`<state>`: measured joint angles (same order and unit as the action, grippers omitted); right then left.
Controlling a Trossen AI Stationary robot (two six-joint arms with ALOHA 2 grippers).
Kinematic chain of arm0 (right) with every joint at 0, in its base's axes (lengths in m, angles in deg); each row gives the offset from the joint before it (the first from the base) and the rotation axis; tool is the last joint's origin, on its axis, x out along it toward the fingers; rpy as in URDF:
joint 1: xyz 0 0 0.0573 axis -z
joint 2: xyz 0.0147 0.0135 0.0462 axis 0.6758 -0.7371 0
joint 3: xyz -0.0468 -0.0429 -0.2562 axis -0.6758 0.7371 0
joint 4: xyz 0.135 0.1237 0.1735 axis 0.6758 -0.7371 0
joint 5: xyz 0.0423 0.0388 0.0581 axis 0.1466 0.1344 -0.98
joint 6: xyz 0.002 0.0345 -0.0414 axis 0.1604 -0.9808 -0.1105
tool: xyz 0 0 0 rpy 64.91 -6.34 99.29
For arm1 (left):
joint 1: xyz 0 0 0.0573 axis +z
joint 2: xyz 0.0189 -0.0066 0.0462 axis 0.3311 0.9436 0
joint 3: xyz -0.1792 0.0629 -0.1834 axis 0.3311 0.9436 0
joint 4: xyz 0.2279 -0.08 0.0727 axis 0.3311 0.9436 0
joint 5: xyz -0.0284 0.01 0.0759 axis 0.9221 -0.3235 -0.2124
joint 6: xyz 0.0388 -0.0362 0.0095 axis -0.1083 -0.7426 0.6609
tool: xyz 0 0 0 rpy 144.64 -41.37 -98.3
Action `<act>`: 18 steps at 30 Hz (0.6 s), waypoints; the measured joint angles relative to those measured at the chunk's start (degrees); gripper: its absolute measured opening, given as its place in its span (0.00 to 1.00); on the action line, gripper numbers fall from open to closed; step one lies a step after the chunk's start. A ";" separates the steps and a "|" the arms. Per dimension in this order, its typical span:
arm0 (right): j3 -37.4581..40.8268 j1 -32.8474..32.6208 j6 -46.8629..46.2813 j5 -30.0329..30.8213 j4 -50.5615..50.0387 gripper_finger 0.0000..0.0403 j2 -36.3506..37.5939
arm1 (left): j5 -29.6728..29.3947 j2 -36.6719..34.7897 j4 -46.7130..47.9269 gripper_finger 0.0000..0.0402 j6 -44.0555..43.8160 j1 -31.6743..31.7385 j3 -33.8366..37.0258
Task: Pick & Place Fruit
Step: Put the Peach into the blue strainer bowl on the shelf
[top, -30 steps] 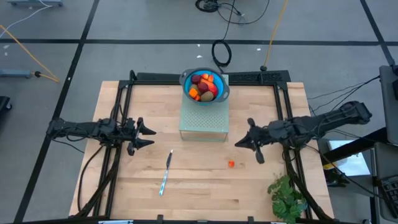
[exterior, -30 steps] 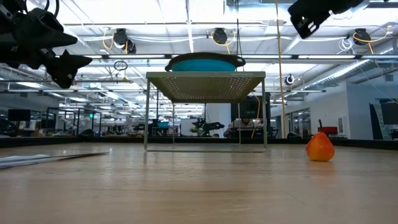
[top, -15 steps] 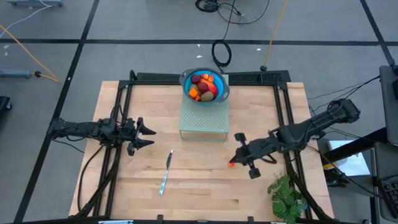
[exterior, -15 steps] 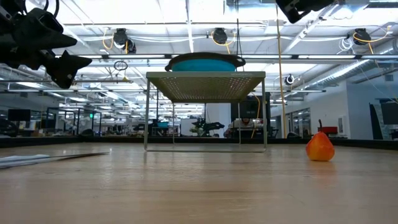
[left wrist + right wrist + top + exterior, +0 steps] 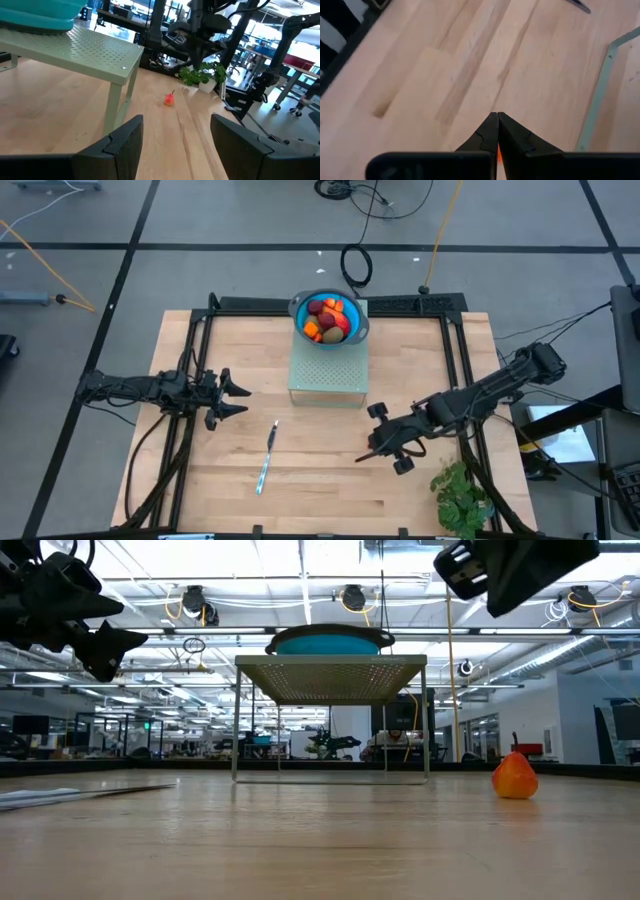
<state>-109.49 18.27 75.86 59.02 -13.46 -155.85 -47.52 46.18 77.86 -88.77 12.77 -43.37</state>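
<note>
A small orange-red fruit [image 5: 514, 777] lies alone on the wooden table, right of the middle; the left wrist view shows the fruit [image 5: 169, 99] too. In the high view my right gripper [image 5: 364, 456] covers it. That gripper [image 5: 496, 117] is shut, slants down and hangs well above the table; a sliver of orange [image 5: 497, 156] shows behind its fingers. Several more fruit pieces [image 5: 330, 318] fill a blue bowl [image 5: 297, 308] on a pale green perforated stand [image 5: 328, 378]. My left gripper [image 5: 243, 399] waits open at the left, level, pointing at the stand.
A slim silver knife [image 5: 267, 457] lies on the table left of the middle, near the front. A green leafy plant [image 5: 462, 496] stands at the near right corner, close to my right arm. Black frame rails [image 5: 200, 360] run along the table's sides.
My right gripper has swung from beside the stand toward the table's near edge and a little left, coming over the lone orange fruit and hiding it in the high view. It has tipped nose-down and rolled, and has stayed shut. The fruit has not moved.
</note>
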 joint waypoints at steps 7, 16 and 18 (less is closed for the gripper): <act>-0.02 0.42 0.93 0.28 -2.15 0.07 -0.13 | -0.02 0.00 0.02 0.58 -0.25 0.00 0.00; -0.02 0.52 0.91 0.38 -4.17 0.24 -0.13 | -0.04 0.00 0.04 0.58 -0.70 0.00 0.00; -0.02 0.57 0.97 0.38 -4.18 0.28 -0.13 | -0.20 0.00 0.04 0.58 -0.63 0.00 0.00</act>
<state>-109.52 18.84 76.83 59.40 -17.63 -155.98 -47.73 46.18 77.90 -89.40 12.77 -43.37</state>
